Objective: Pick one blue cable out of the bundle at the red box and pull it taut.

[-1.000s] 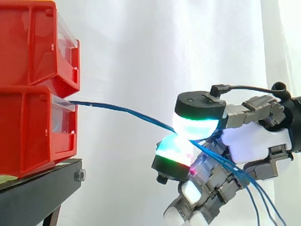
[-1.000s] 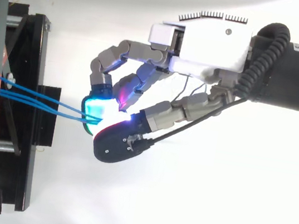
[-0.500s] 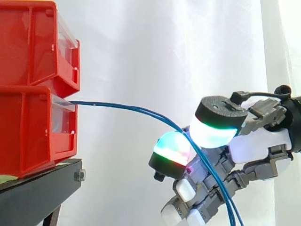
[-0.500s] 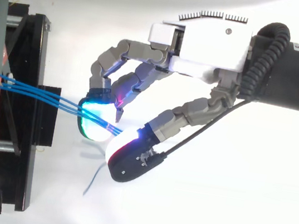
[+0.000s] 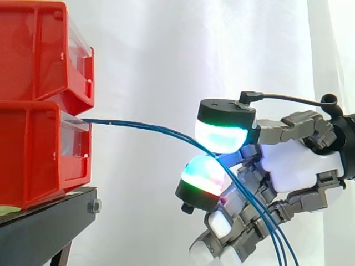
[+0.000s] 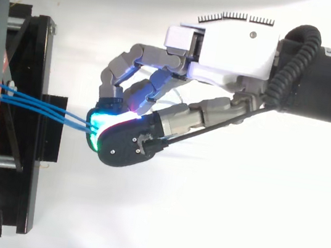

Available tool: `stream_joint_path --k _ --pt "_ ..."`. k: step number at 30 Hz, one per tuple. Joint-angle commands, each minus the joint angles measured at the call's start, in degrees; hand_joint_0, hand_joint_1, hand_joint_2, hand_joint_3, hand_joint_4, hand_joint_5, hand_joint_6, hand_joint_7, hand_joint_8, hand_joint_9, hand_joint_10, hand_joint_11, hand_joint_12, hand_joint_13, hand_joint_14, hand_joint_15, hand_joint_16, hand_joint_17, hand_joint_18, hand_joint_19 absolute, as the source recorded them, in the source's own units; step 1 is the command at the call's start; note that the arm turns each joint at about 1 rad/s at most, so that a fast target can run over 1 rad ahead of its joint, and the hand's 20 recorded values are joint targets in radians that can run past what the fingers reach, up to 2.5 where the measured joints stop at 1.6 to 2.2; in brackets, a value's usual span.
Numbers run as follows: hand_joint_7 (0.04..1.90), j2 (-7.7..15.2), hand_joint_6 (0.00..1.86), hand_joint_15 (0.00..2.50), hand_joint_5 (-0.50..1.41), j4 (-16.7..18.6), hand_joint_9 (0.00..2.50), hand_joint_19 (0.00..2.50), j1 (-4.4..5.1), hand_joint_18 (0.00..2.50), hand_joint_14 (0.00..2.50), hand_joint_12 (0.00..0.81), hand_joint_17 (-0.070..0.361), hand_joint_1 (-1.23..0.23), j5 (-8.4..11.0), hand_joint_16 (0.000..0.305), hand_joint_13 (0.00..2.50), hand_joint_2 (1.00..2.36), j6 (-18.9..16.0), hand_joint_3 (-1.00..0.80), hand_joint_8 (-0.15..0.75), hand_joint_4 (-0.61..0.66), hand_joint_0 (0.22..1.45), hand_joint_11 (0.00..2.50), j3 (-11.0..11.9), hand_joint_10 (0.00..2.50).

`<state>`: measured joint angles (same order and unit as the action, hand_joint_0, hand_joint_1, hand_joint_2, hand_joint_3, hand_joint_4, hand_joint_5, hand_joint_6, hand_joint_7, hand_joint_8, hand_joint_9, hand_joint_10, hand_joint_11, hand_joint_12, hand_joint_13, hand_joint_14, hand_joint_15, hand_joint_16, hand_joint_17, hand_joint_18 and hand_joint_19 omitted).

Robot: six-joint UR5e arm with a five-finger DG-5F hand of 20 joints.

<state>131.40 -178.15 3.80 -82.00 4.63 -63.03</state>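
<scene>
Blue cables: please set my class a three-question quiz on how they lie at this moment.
1. True or false: the blue cables run straight and taut to the hand.
2. The cables come out of: A the upper bin; B the lower bin; C neither.
3. Fill in: in the side view, past the hand the cables hang ____.

Key: 1 false, they arc and sag on the way to the hand. 2 B. 3 down.
</scene>
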Motion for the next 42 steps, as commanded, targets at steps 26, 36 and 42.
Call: stream_joint_path --k 26,36,42 --pt "0.92 0.0 0.92 0.22 -0.15 0.9 0.91 0.33 -0.02 0.55 0.01 0.368 0.111 -0.68 0.00 0.049 0.58 1.01 0.3 -0.29 0.385 0.09 0.59 0.59 0.0 0.01" --pt "1.00 0.0 0.95 0.22 -0.17 0.9 0.92 0.28 -0.02 0.63 0.01 0.366 0.110 -0.85 0.00 0.049 0.64 1.01 0.3 -0.22 0.386 0.02 0.71 0.65 -0.1 0.01" --pt "0.88 0.0 0.92 0.22 -0.16 0.9 0.93 0.32 0.07 0.61 0.01 0.373 0.114 -0.70 0.00 0.051 0.62 1.00 0.3 -0.50 0.388 0.14 0.55 0.63 0.0 0.01"
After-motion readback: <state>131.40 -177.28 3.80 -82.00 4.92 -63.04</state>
